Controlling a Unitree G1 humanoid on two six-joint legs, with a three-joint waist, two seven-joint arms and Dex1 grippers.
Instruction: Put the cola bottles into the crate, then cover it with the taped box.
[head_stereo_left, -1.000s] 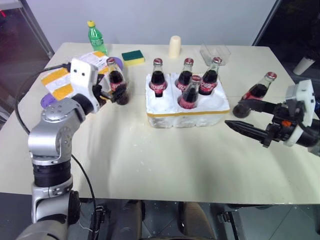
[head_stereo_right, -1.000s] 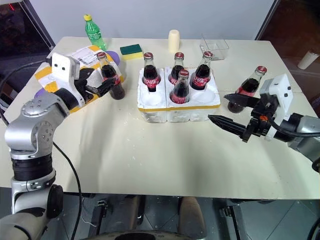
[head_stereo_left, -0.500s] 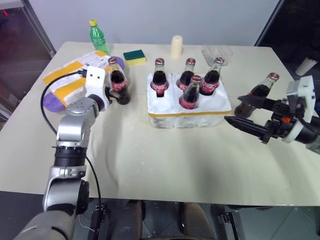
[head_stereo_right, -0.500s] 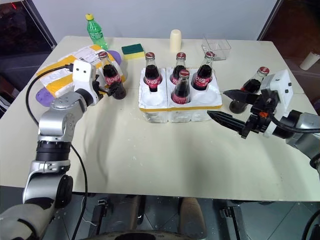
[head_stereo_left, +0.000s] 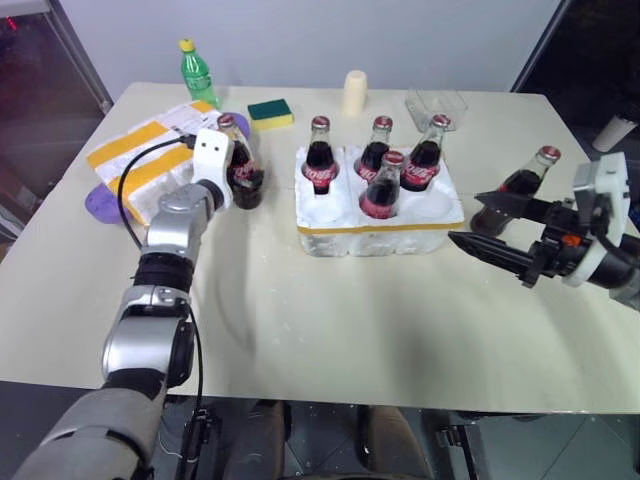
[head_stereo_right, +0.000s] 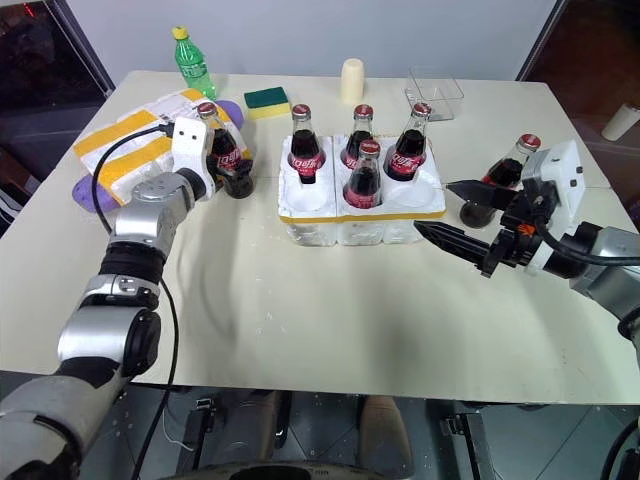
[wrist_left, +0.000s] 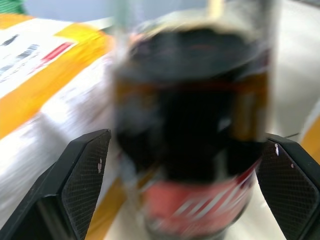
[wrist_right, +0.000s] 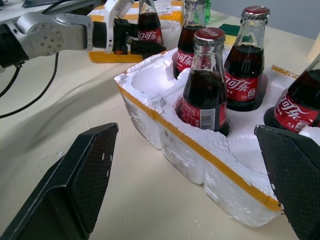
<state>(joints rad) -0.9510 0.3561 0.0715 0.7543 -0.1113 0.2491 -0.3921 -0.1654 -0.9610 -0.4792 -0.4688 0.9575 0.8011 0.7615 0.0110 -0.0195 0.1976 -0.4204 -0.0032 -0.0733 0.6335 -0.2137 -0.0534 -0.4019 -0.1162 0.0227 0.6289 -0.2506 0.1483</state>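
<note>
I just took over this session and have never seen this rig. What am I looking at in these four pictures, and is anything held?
It is a two-armed humanoid robot at a table. The two wide pictures come from its head, looking down. The two close ones come from cameras on its wrists, with black fingers at the bottom edge. A white foam crate holds four cola bottles. A fifth bottle stands beside the taped box, between the open fingers of the left gripper, not yet gripped. A sixth bottle stands near the right gripper, which is open and holds nothing. At the back are a green bottle, a sponge and a clear tub.
</note>
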